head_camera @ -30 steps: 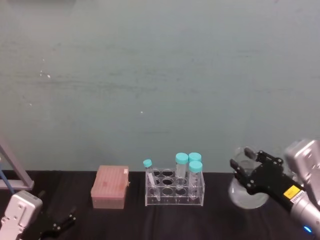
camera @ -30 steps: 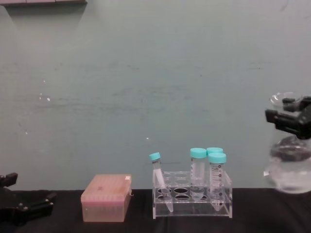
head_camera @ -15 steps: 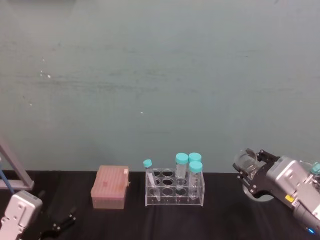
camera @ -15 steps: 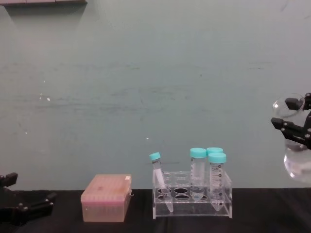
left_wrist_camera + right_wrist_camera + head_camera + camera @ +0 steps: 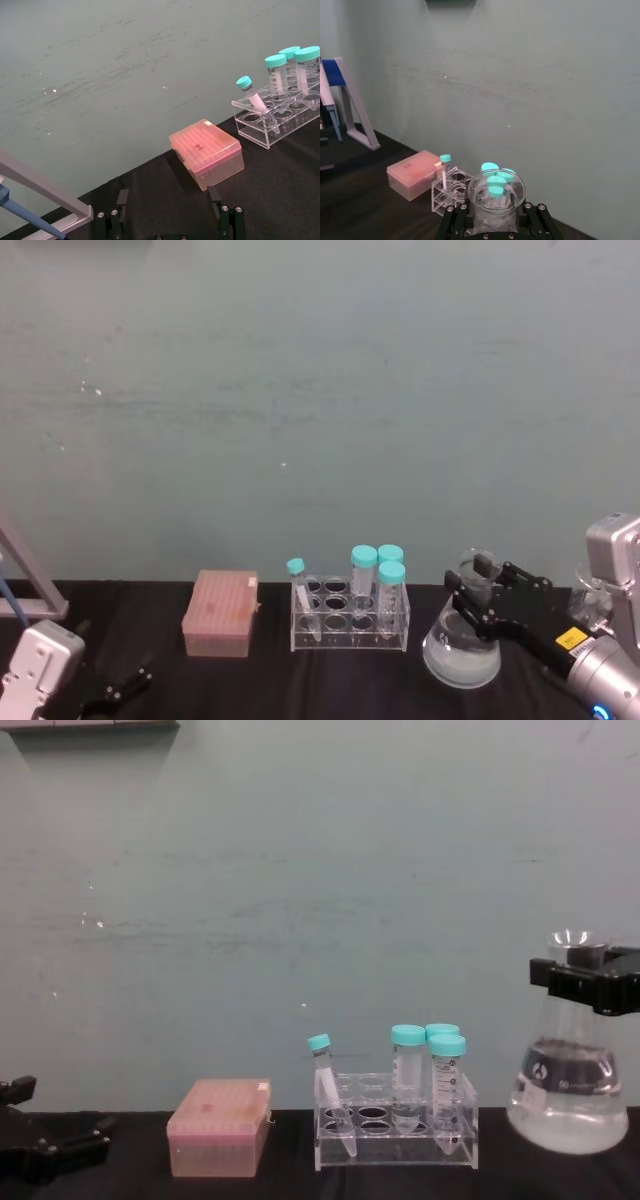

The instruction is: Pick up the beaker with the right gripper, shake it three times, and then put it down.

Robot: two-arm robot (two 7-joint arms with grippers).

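The beaker (image 5: 460, 652) is a clear conical flask holding a little clear liquid, and it stands upright right of the tube rack. Its base seems to hang just above the black table (image 5: 330, 680). My right gripper (image 5: 478, 590) is shut on its narrow neck just under the flared rim. In the chest view the beaker (image 5: 568, 1098) hangs at the right edge, its neck clamped by the right gripper (image 5: 582, 982). The right wrist view looks down on the beaker's rim (image 5: 496, 186) between the right gripper (image 5: 495, 210) fingers. My left gripper (image 5: 115, 690) rests open at the near left corner.
A clear rack (image 5: 350, 620) with several teal-capped tubes stands mid-table, close to the beaker's left side. A pink tip box (image 5: 220, 614) sits left of the rack. A pipette stand (image 5: 25, 588) leans at the far left. A teal wall closes the back.
The beaker was held high, tilted and off to the right. It has swung left and down with the right gripper and is upright again. The left arm has not moved.
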